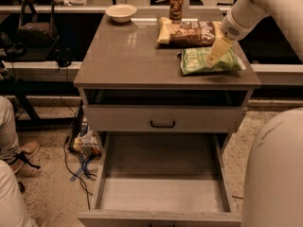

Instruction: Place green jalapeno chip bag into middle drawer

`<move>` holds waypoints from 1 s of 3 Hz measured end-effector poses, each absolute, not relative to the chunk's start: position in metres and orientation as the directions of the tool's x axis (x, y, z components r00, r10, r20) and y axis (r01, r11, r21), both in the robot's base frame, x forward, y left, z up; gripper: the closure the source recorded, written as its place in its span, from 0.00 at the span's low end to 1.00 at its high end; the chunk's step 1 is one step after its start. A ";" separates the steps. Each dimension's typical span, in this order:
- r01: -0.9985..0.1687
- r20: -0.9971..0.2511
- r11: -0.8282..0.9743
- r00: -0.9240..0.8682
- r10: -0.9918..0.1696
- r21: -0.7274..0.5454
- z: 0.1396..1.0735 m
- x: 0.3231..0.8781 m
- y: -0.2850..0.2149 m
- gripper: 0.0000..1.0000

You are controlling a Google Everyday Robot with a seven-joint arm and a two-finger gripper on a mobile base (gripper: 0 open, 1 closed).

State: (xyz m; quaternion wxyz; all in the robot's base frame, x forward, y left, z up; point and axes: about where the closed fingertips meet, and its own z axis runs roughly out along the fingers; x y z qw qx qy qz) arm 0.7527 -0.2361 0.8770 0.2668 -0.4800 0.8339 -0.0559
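Lab workspace — floor cables point(75, 167), benches point(35, 66)

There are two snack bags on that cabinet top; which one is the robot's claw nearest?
The green jalapeno chip bag, the smaller light-green one at the front; the gripper hangs just over it. The brown-and-yellow bag lies behind.

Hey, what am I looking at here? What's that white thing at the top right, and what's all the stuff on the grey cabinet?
That white thing is a robot arm; its yellowish pincer is right over the green jalapeno chip bag, which lies flat on the cabinet top. Nothing is lifted. There is one camera, looking down at the cabinet's front. Also on top: a brown chip bag, a can and a bowl. Below, the middle drawer is pulled open.
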 end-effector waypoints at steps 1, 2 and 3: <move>-0.790 -0.353 0.516 -0.403 -0.844 -0.332 0.861 0.756 -0.234 0.00; -0.806 -0.326 0.497 -0.398 -0.857 -0.323 0.851 0.760 -0.232 0.18; -0.817 -0.318 0.486 -0.393 -0.863 -0.311 0.845 0.761 -0.230 0.41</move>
